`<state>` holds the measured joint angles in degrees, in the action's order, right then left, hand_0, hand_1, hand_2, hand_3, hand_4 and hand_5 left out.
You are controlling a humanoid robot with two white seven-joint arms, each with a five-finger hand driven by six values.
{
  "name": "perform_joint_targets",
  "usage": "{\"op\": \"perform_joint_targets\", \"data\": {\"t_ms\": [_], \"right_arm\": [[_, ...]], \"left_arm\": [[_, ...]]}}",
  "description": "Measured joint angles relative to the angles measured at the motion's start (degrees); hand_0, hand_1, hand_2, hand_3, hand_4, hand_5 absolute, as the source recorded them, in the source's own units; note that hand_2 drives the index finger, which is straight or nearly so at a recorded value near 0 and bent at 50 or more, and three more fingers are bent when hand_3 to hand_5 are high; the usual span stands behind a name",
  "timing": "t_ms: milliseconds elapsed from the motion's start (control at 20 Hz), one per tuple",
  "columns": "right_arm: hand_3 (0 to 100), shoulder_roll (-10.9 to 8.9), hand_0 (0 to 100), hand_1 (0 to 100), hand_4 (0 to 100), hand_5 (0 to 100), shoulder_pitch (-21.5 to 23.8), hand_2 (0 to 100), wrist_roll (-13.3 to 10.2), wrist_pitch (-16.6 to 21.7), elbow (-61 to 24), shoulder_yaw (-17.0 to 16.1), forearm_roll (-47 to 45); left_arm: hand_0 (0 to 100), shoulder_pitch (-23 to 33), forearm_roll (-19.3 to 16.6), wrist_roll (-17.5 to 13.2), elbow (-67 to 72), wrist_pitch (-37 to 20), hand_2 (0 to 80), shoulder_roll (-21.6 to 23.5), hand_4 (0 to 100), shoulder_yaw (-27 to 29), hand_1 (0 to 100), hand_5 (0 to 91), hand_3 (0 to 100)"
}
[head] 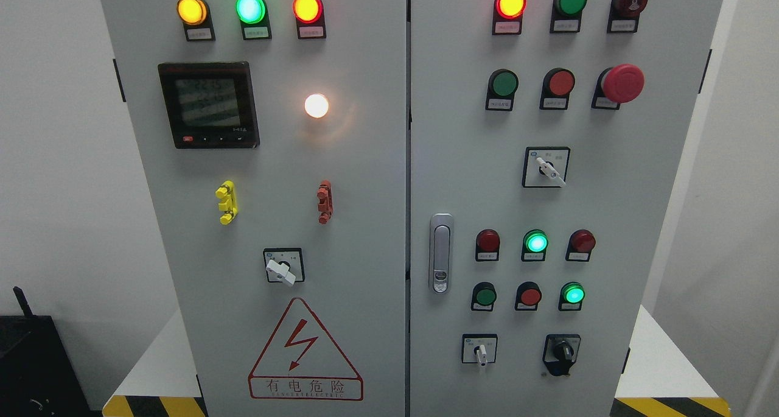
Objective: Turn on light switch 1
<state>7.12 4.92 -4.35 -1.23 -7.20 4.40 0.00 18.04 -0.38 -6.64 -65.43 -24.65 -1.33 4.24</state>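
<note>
Head view: a grey metal electrical cabinet (365, 222) with two doors fills the frame.
Hands: neither robot hand nor arm shows, so their finger state cannot be told and no place can be given relative to a hand.
Left door, top: three round lit lamps in a row, a yellow lamp (192, 10), a green lamp (251, 8) and a red lamp (307, 7).
Left door, middle: a black square digital meter (209, 105), with a glowing white round lamp (316, 105) to its right.
Left door, lower: a yellow plastic handle (226, 202) and a red plastic handle (325, 202), and below them a white-knobbed rotary switch (282, 267) above a red triangular warning sign (304, 351).
Right door: a red mushroom-head stop button (622, 83), a silver door latch (441, 253), a lit green round lamp (536, 242) and another lit green round button (573, 294).
Task thing: which control is light switch 1 cannot be told; the small labels are unreadable.
</note>
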Motion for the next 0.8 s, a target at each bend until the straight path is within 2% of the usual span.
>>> {"op": "perform_joint_targets", "data": {"t_ms": [150, 250, 400, 600, 800], "right_arm": [[0, 0.00, 0, 0, 0, 0, 0.00, 0, 0.00, 0.00, 0.00, 0.00, 0.00], [0, 0.00, 0, 0, 0, 0, 0.00, 0, 0.00, 0.00, -0.01, 0.00, 0.00], [0, 0.00, 0, 0, 0, 0, 0.00, 0, 0.00, 0.00, -0.01, 0.00, 0.00], [0, 0.00, 0, 0, 0, 0, 0.00, 0, 0.00, 0.00, -0.01, 0.00, 0.00], [0, 0.00, 0, 0, 0, 0, 0.00, 0, 0.00, 0.00, -0.01, 0.00, 0.00]], "left_arm": [[12, -2.77, 0.16, -0.89, 11.96, -0.18, 0.0, 0.32, 15, 0.11, 19, 0.0, 7], [13, -4.87, 0.22, -1.09, 19.85, 0.51, 0.0, 0.50, 9, 0.09, 18, 0.0, 0], [13, -7.47, 0.30, -1.22, 30.41, 4.01, 0.0, 0.70, 0, -0.31, 15, 0.0, 0], [14, -9.55, 0.34, -1.40, 40.95, 11.39, 0.0, 0.89, 0, -1.30, 14, 0.0, 0], [15, -11.07, 0.36, -1.40, 48.44, 15.87, 0.0, 1.02, 0, -2.21, 9, 0.0, 0]]}}
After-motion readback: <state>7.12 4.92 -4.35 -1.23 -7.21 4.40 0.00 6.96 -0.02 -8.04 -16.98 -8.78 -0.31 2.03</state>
